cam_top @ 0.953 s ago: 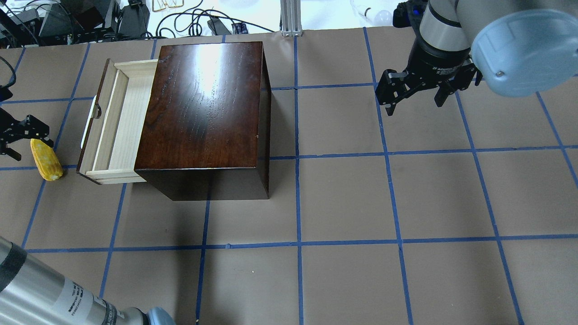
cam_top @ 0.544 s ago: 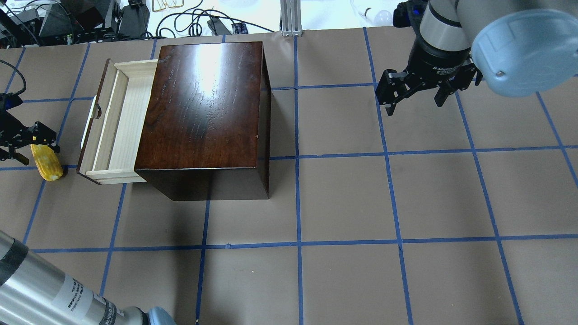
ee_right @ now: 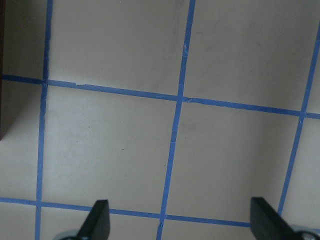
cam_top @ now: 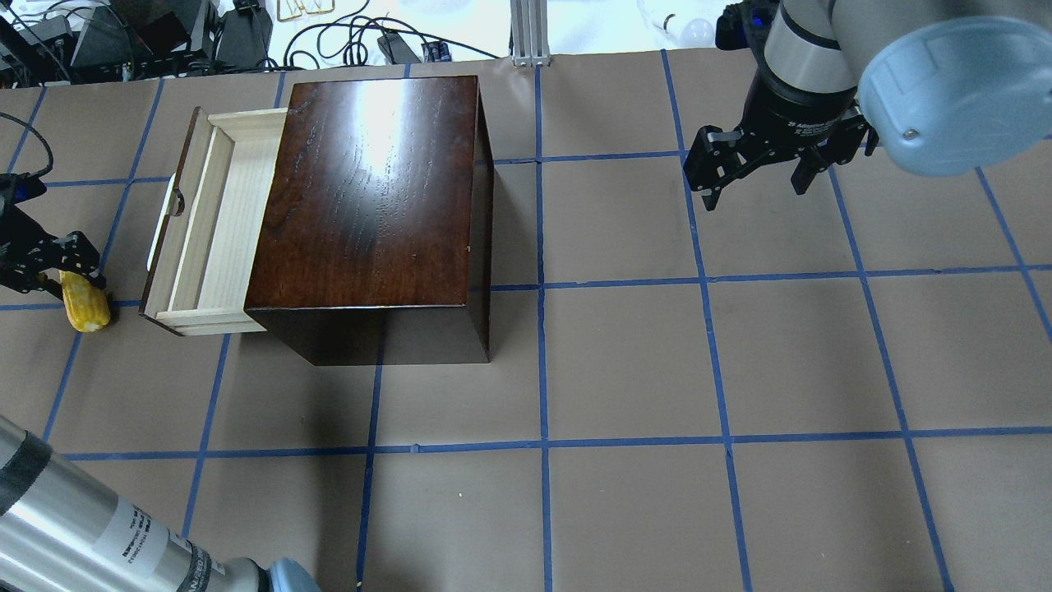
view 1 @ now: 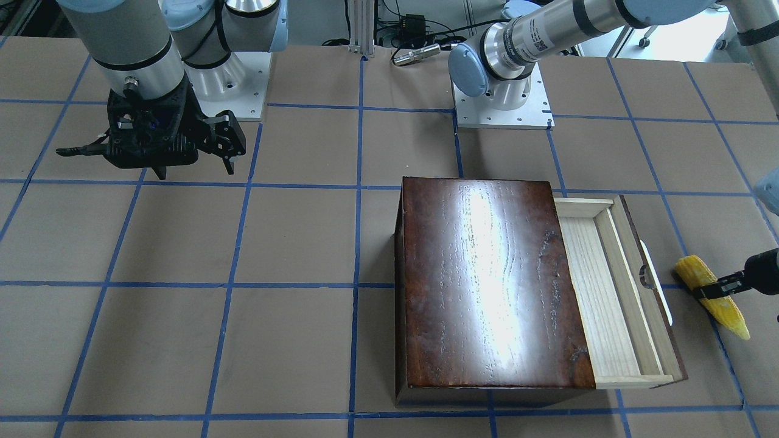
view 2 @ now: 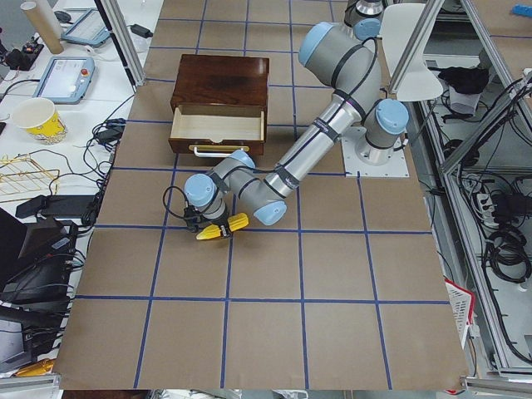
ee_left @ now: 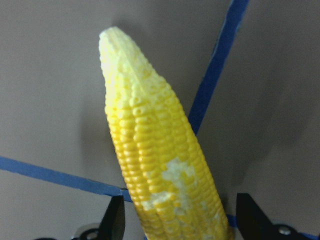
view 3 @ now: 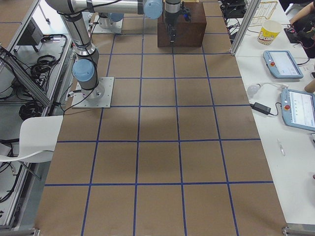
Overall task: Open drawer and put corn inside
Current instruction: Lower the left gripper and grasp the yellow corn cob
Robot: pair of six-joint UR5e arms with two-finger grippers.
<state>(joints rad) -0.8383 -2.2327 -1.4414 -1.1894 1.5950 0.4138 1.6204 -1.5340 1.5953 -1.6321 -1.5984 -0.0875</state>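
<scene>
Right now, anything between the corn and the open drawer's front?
Nothing. Overhead view shows only bare table paper and a blue tape line between the corn and the drawer.

Glossy dark-brown wooden box (cam_top: pixel 370 197) near far left corner of bench (cam_top: pixel 625 362); its shallow pale-wood drawer (cam_top: pixel 220 234) out toward left edge; yellow ear of corn (cam_top: pixel 85 302) between drawer and that edge.

Our left hand (cam_top: pixel 49 265) hung low, reached far out, its fingers parted; our right hand (cam_top: pixel 756 185) hovered higher, pointing down, fingers spread wide.
</scene>
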